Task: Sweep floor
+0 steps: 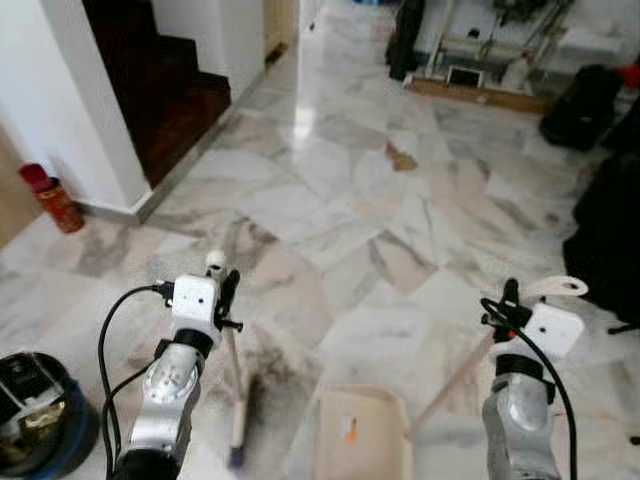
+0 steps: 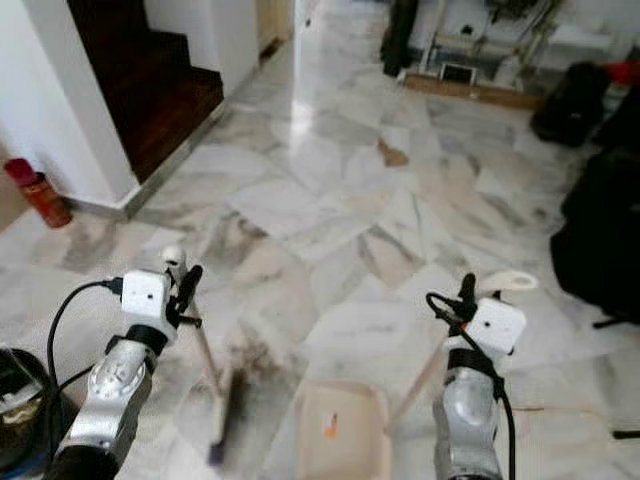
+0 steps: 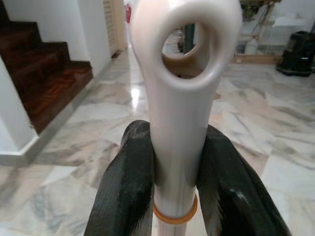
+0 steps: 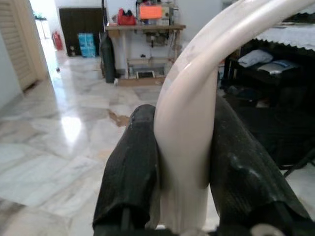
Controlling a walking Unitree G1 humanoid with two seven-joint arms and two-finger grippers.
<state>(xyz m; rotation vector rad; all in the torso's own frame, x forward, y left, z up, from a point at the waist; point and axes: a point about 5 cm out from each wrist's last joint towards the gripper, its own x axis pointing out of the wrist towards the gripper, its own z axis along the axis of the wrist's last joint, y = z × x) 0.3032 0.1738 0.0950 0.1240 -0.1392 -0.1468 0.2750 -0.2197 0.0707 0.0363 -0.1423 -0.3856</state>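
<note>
Left gripper (image 1: 226,290), lower left of frame, clenched round broom handle (image 3: 179,123) just below its hanging-loop end; 2 black fingers (image 3: 128,191) pinch the pale shaft from both sides above an orange ring. Held high, prob. for leverage and reach, so broom head (image 1: 243,425) sits on floor at bottom centre-left w/ handle only slightly tilted.

Right gripper (image 1: 508,300), lower right of frame, clamped on dustpan handle (image 4: 189,123) near its looped top (same 2-sided pinch). Handle slants down-left to dustpan (image 1: 362,432) at bottom centre, lying flat on marble floor (image 1: 330,200), just right of broom head and slightly apart from it. Pan placed beside bristles, likely so dirt gets pushed sideways straight in.

Small orange speck inside pan; cannot tell what. Darkish smear on tiles around broom head, poss. dust or just marble veining. Brown patch (image 1: 400,158) on floor upper centre, well apart from broom.

Elsewhere: dark stairs (image 1: 165,80) upper left, red extinguisher (image 1: 52,197) at left edge by wall, dark round bin (image 1: 35,410) bottom left corner.

Judgement: mid-sweep, a short stroke toward pan prob. next.
</note>
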